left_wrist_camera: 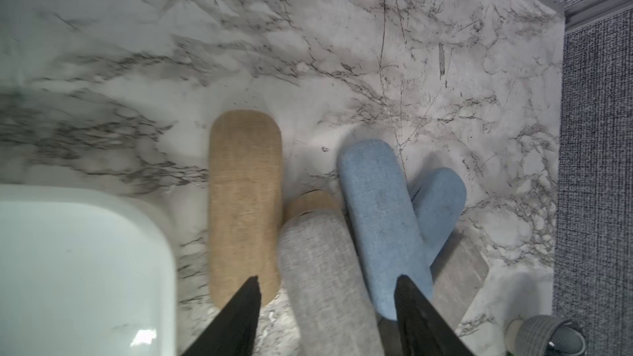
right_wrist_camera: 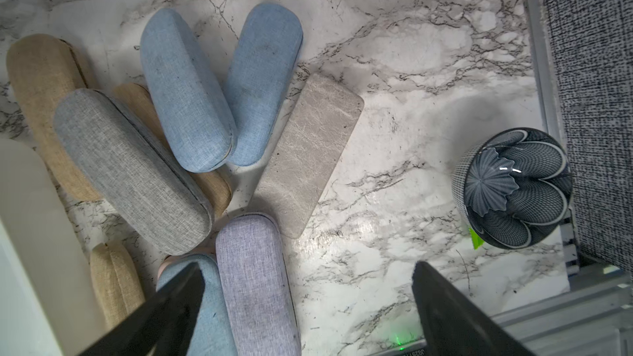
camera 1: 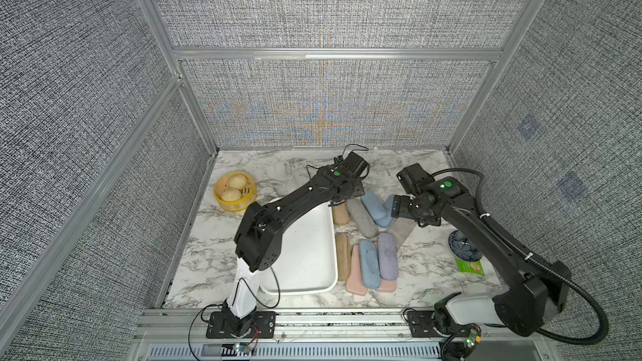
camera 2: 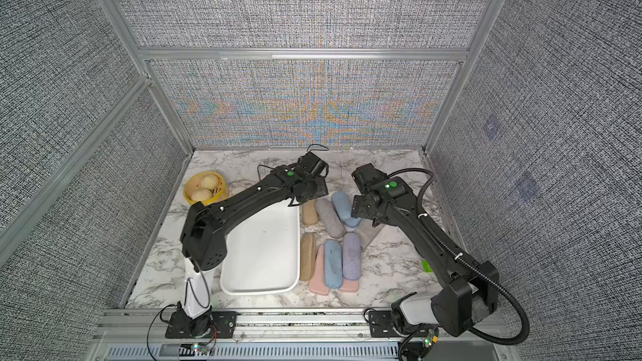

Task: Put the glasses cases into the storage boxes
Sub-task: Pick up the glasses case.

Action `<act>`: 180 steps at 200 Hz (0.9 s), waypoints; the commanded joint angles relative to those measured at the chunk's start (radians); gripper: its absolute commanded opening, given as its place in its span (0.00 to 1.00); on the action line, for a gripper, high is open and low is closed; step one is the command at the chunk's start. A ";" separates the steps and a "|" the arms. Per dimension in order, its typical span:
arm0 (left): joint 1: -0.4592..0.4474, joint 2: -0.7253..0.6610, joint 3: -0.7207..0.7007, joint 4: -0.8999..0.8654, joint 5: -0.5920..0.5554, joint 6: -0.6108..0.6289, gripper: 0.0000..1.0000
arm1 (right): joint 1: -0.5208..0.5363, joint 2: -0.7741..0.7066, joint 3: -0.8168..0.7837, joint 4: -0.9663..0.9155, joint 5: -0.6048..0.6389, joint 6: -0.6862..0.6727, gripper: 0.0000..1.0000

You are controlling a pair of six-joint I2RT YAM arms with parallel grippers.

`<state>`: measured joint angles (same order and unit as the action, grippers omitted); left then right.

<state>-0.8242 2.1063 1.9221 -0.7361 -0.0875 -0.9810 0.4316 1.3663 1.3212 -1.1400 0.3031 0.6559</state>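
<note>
Marble-pattern desk (camera 1: pixel 278 175) inside grey fabric walls (camera 1: pixel 312 98). Nothing loaded yet afaict: the large white shallow plastic tray (camera 1: pixel 309 258) shows no case on its visible floor, tho its far end sits under my left arm (camera 1: pixel 295 203). The glasses cases (camera 1: pixel 369 265) all lie on the desk just right of the tray, in two bunches.

Step in hand, I reckon: first pick. Left tool (left_wrist_camera: pixel 327 278) hangs over the far bunch, fingers either side of the rounded grey fabric case (camera 1: pixel 362 218), w/ a sliver of gap each side in the wrist view. They don't bite yet. Right tool (right_wrist_camera: pixel 307 267) is spread wide and holds nothing; the rounded lilac fabric case (right_wrist_camera: pixel 253 282) and bare desk show between its fingers.

Next move, imo: pinch the grey one across its width and lift straight. That way it shouldn't drag the tan woven case (left_wrist_camera: pixel 245 207) or the light-blue fabric cases (left_wrist_camera: pixel 380 220) close beside it. Then carry it left over the tray wall.

Hard to see:
- a 2nd tan case (left_wrist_camera: pixel 310 200), mostly buried under the grey one
- two flat pink cases (camera 1: pixel 355 274), half covered by neighbours
- the left tool's tips, hidden in both top views
</note>
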 commanded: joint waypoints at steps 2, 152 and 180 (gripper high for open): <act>-0.012 0.088 0.133 -0.170 0.068 -0.121 0.64 | -0.005 -0.034 0.006 -0.062 0.011 0.045 0.96; -0.076 0.227 0.144 -0.218 0.134 -0.240 0.77 | -0.004 -0.236 -0.053 -0.137 -0.041 0.043 0.97; -0.076 0.234 0.143 -0.212 0.134 -0.235 0.66 | -0.004 -0.242 -0.054 -0.123 -0.032 0.028 0.96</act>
<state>-0.9005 2.3352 2.0628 -0.9588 0.0521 -1.2125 0.4271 1.1294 1.2682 -1.2617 0.2665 0.7029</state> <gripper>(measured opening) 0.696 0.964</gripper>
